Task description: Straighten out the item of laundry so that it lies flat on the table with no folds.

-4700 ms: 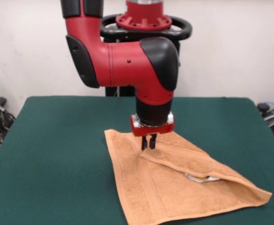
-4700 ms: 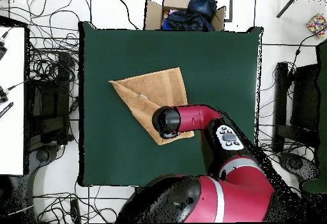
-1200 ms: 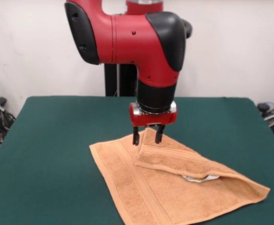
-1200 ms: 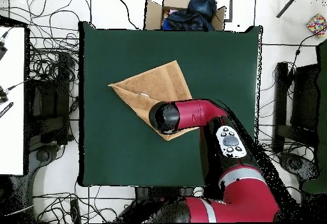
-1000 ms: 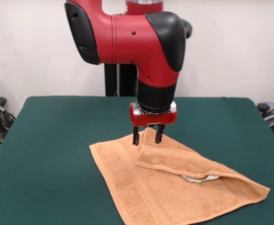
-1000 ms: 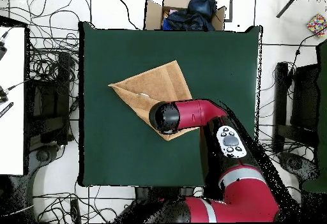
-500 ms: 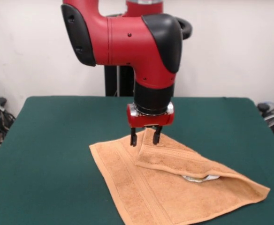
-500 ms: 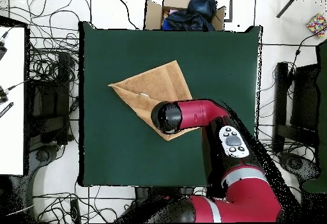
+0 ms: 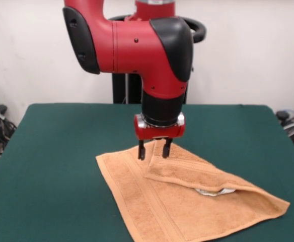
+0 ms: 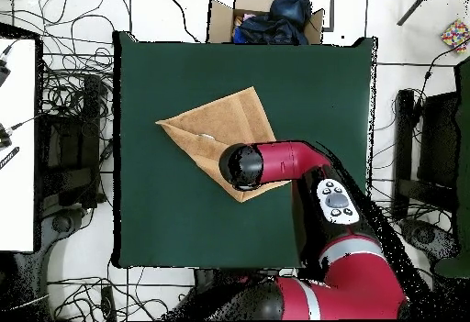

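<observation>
Red arm bent at the elbow, wrist pointing straight down

The gripper (image 9: pixel 152 149) hangs below the black wrist and red collar, its two dark fingers (image 9: pixel 141 150) spread apart and empty; overhead, the forearm runs toward 9 o'clock from the elbow.

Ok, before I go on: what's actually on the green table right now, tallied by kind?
Washcloths: 1, orange-tan washcloth, partly folded over itself
Tags: 1, white tag peeking from under the fold
Grippers: 1, gripper over the cloth's folded corner, jaws open
Total: 3, all on or above the table
</observation>
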{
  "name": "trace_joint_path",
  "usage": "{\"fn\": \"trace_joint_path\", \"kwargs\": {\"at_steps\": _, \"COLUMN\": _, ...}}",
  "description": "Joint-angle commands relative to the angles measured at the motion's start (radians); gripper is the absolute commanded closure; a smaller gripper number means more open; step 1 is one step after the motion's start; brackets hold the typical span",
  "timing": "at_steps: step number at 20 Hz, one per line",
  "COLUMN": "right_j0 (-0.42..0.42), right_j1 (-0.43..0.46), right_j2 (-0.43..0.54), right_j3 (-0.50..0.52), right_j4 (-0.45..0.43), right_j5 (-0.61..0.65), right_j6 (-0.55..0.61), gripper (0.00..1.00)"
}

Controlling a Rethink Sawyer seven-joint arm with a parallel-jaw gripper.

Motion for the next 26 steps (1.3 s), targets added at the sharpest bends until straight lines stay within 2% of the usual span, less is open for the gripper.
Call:
{"fn": "trace_joint_path", "kwargs": {"at_steps": 1, "right_j0": -0.009, "right_j1": 0.044, "right_j2": 0.087, "right_j3": -0.051, "right_j4": -0.020, "right_j5": 0.108, "right_j6": -0.108, "gripper": 0.00}}
{"fn": "trace_joint_path", "kwargs": {"at_steps": 15, "right_j0": -0.004, "right_j1": 0.062, "right_j2": 0.086, "right_j3": -0.067, "right_j4": -0.024, "right_j5": 0.102, "right_j6": -0.105, "gripper": 0.00}}
{"fn": "trace_joint_path", "kwargs": {"at_steps": 26, "right_j0": 0.001, "right_j1": 0.108, "right_j2": 0.077, "right_j3": -0.102, "right_j4": -0.045, "right_j5": 0.084, "right_j6": -0.110, "gripper": 0.00}}
